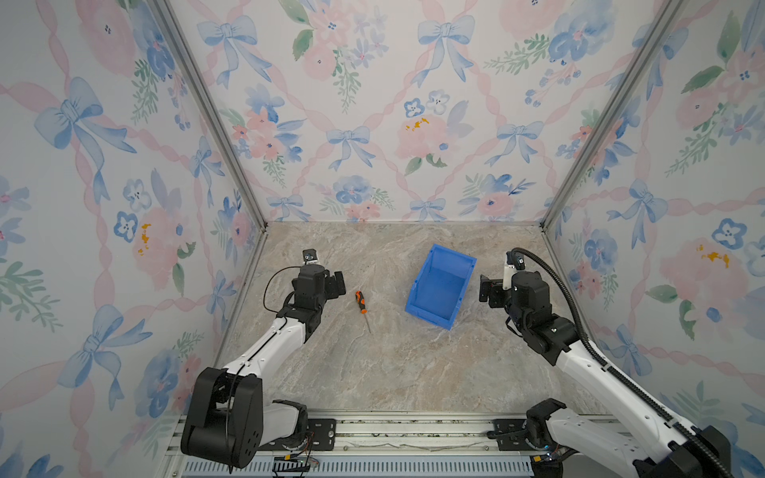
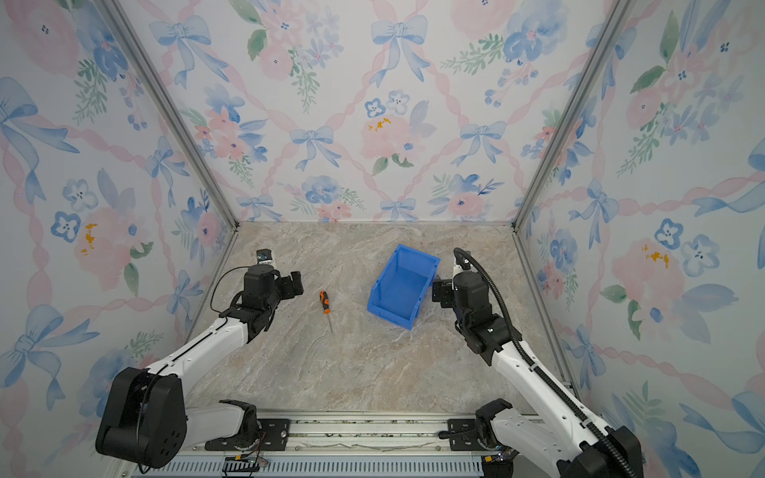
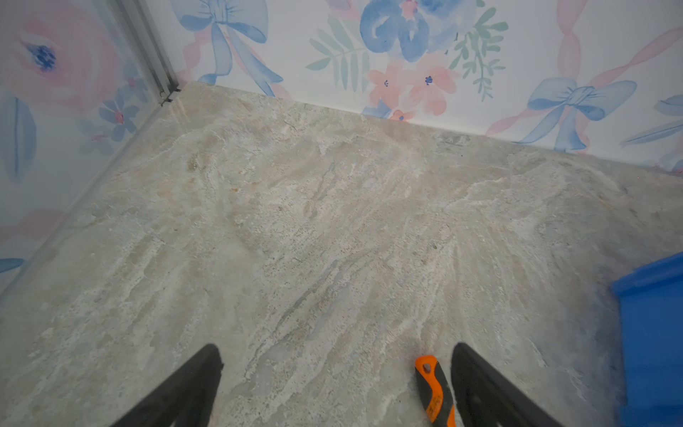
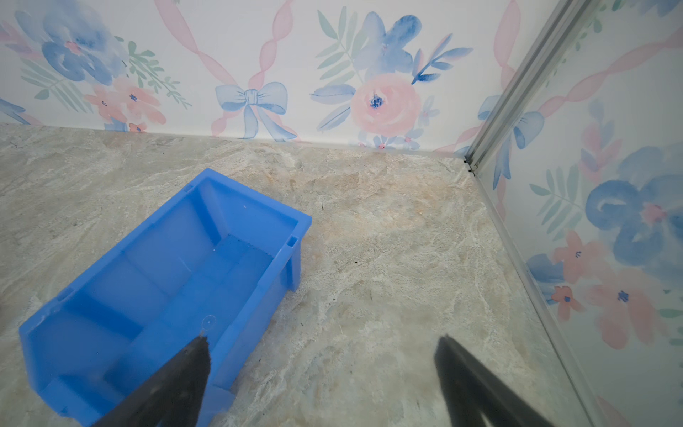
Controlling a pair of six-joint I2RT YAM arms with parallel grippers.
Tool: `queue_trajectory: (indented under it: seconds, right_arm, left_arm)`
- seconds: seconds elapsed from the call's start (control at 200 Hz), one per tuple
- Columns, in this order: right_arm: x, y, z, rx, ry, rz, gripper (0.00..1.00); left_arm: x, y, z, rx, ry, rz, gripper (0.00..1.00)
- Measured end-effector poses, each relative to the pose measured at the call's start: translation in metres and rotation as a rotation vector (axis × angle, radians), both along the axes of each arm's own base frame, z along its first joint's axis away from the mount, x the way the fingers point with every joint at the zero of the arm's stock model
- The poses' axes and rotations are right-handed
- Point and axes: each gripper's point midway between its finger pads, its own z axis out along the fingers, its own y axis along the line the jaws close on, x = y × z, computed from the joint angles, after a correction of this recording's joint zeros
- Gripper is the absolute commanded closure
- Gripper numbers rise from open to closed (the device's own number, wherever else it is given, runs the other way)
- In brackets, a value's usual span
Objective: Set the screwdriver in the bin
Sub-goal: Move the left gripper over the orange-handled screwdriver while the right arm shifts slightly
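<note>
Screwdriver (image 1: 361, 303) lay flat on the counter (image 1: 372, 372), left of centre in both top views, well apart from the empty bin (image 1: 455, 253) to its right. Left pincer (image 3: 337, 355) was spread wide and held nothing. The handle sat near one finger, not centred, and too low for closing to touch it. Right pincer (image 4: 323, 342), also apart, hung beside the bin and might nudge it.

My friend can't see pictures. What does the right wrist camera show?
An empty blue bin sits on a marbled table, with the right gripper open close by. Flowery wallpaper covers the walls behind.
</note>
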Motion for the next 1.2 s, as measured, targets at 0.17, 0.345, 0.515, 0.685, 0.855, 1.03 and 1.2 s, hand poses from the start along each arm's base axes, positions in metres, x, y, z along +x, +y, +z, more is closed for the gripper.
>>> queue_trajectory:
  seconds: [0.17, 0.345, 0.515, 0.685, 0.855, 1.03, 1.2]
  right_arm:
    - [-0.015, 0.006, -0.012, 0.028, 0.073, 0.045, 0.03]
    - [-0.024, 0.021, -0.037, 0.025, 0.188, 0.13, 0.03]
    - [-0.032, 0.036, -0.042, 0.038, 0.232, 0.211, 0.03]
    - [-0.036, 0.042, -0.044, 0.042, 0.258, 0.248, 0.03]
    - [-0.041, 0.048, -0.05, 0.035, 0.289, 0.295, 0.03]
    - [-0.05, 0.056, -0.053, -0.01, 0.317, 0.362, 0.03]
    - [-0.054, 0.057, -0.051, -0.002, 0.313, 0.374, 0.03]
  left_arm:
    - [0.015, -0.022, 0.002, -0.093, 0.11, -0.009, 0.02]
    - [0.004, -0.062, -0.015, -0.114, 0.221, -0.074, 0.03]
    - [-0.017, -0.087, -0.025, -0.127, 0.3, -0.106, 0.02]
    - [-0.025, -0.088, -0.034, -0.157, 0.351, -0.079, 0.03]
    - [-0.034, -0.097, -0.056, -0.151, 0.428, -0.081, 0.03]
    - [-0.038, -0.105, -0.073, -0.139, 0.474, -0.076, 0.04]
    - [-0.036, -0.105, -0.098, -0.094, 0.525, -0.037, 0.14]
